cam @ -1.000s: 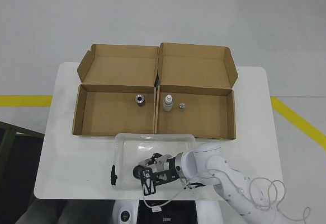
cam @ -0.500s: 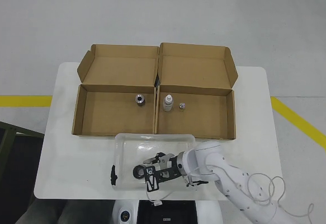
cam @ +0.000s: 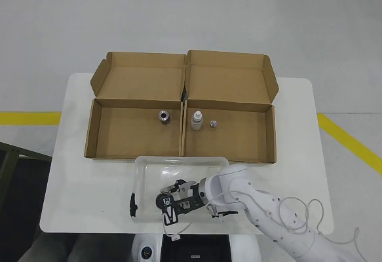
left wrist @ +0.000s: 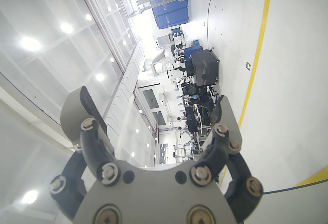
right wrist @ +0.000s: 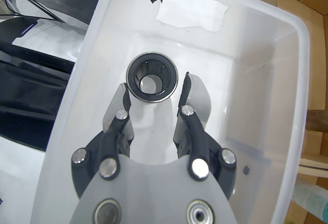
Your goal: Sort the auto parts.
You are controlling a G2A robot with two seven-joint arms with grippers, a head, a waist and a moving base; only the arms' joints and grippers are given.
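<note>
While the right gripper [right wrist: 155, 89] hangs low inside the clear bin [right wrist: 84, 37] at the 6 o'clock edge of the table [cam: 295, 170], its 2 fingers [right wrist: 185, 86] stand spread and grasp nothing. They straddle the near half of a black cylindrical bearing [right wrist: 166, 76]. The bearing appears to stand on end with its bore facing up, so its long axis runs roughly upright and across the closing line of the jaws. Seen from above, the gripper points toward 9 o'clock and the bearing sits right at its tips on that side. One finger is touching the rim or just beside it, which cannot be told, and the other shows a clear gap. A squeeze on the outer wall looks like the next step. The left gripper [left wrist: 153, 100] is also spread and bare, aimed roughly level across the hall, so the right arm is far nearer. A similar dark round part [cam: 163, 117] lies in the left box [cam: 125, 134] at 11 o'clock from the bin — the likely destination.
</note>
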